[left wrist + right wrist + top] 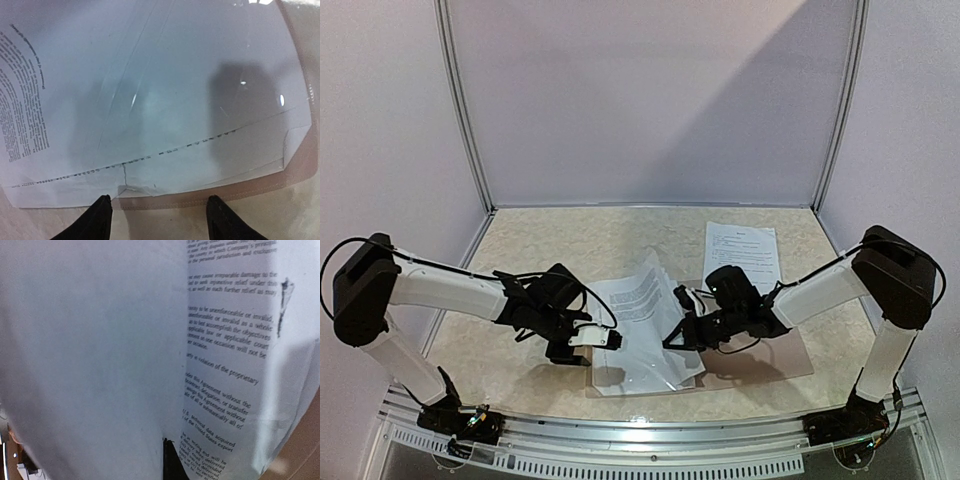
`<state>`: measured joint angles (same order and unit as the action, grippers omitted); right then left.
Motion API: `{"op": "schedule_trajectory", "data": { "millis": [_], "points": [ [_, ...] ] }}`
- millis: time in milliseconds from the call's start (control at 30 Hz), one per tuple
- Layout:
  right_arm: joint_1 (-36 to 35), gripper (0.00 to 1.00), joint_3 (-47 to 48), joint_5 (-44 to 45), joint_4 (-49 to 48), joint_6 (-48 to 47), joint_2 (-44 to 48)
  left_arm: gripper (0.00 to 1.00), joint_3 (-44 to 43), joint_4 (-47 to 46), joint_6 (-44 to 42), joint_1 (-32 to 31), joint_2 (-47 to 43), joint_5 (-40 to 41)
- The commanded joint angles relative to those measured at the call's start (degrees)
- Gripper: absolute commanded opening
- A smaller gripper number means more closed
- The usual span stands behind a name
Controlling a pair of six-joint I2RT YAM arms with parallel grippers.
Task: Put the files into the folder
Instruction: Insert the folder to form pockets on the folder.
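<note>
Files [100,350]: white printed sheets, curled upright right against the right wrist camera; in the top view they stand between the two arms, over the folder's left half
Right jaws: closed, pinching the lifted files at their right edge; one dark fingertip [170,462] shows against the paper
Left jaws: wide, holding nothing; fingertips [100,217] sit just short of the sleeve's near edge
Folder [790,362]: tan, lying open and flat on the tabletop [540,240]
Clear sleeve [200,90]: inside the folder, glossy; white printed paper shows through it, a line of text legible as dashes only
Loose sheet [741,255]: printed, flat on the tabletop behind the right arm
</note>
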<state>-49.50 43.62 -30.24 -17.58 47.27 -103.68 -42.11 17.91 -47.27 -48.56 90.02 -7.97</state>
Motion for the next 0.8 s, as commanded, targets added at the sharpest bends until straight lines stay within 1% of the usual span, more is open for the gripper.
{"op": "schedule_trajectory", "data": {
  "millis": [0,33,100,267,467,633,667,767],
  "points": [
    [-0.21,0.06,1.51,6.31,4.64,1.3,-0.48,0.66,3.54,1.92,-0.6,-0.49,2.64,3.92],
    [-0.25,0.11,1.37,7.11,6.18,0.97,-0.12,0.66,3.65,1.95,-0.72,-0.49,2.36,3.84],
    [-0.25,0.15,0.94,7.69,8.29,0.8,1.08,0.66,4.02,2.03,-0.9,-0.49,1.67,3.74],
    [-0.25,0.16,0.36,4.16,9.69,2.57,2.62,0.66,4.53,3.27,-0.03,-0.64,-0.11,2.94],
    [-0.73,0.16,0.32,-1.74,10.52,4.95,2.7,0.65,6.52,4.81,0.56,-2.68,-3.51,0.51],
    [-1.15,0.17,0.16,-3.41,12.93,5.0,2.54,0.64,7.14,4.52,1.13,-4.12,-3.32,-1.57],
    [-1.25,0.16,0.15,-3.58,12.94,5.09,2.39,0.64,7.25,4.04,1.37,-4.48,-2.68,-1.66],
    [-1.69,0.03,0.64,-5.26,11.8,6.0,1.06,0.63,6.91,3.36,1.76,-5.49,-0.58,-2.09]
  ]
}}
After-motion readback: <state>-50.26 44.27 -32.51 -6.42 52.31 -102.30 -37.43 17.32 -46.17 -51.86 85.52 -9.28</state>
